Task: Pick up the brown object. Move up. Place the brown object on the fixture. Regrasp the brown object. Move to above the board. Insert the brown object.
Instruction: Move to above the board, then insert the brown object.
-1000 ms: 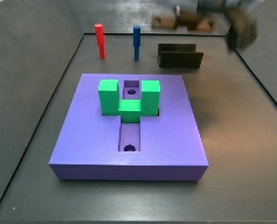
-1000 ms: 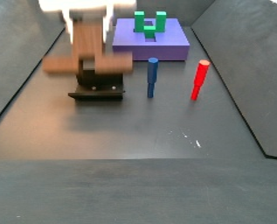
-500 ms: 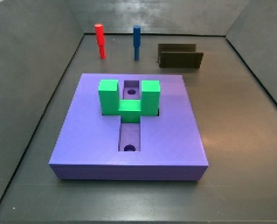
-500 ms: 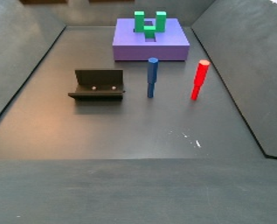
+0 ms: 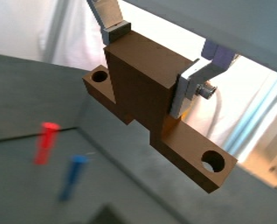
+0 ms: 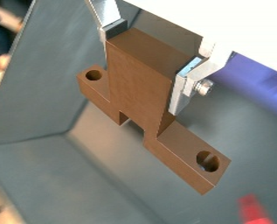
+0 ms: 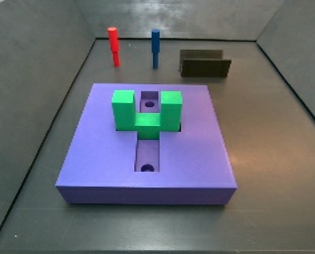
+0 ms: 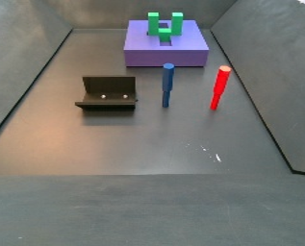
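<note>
1. Two silver fingers (image 5: 199, 80) of the gripper (image 5: 158, 61) fill the nearest part of both wrist views, and we see them closed against the raised middle block of the brown object (image 5: 147, 83), one plate on each side.
2. We see the same grip in a wrist view where the gripper (image 6: 152, 61) pinches the brown object (image 6: 141, 83), whose flat bar runs out past the fingers (image 6: 190, 80) at both ends, with a round hole near each end.
3. Behind the held piece in a wrist view we make out a blurred red peg (image 5: 43, 142) and a blurred blue peg (image 5: 72, 175) on the grey floor, well apart from the bar.
4. We do not see the gripper or the brown object in either side view, so we cannot place them over the table from there.
5. Nearest in a side view lies the board (image 7: 106, 159), a purple slab with a lengthwise groove and a green block (image 7: 146, 109) standing on its top.
6. Beyond the board in that view stand the red peg (image 7: 113, 44) and the blue peg (image 7: 156, 47), upright and near each other, with the fixture (image 7: 205, 63) to one side of them near the back wall.
7. From the opposite side we see the fixture (image 8: 109, 93), the blue peg (image 8: 167, 85) and red peg (image 8: 220, 86) nearest, about level in a row, and farthest the board (image 8: 167, 48) with the green block (image 8: 165, 25).
</note>
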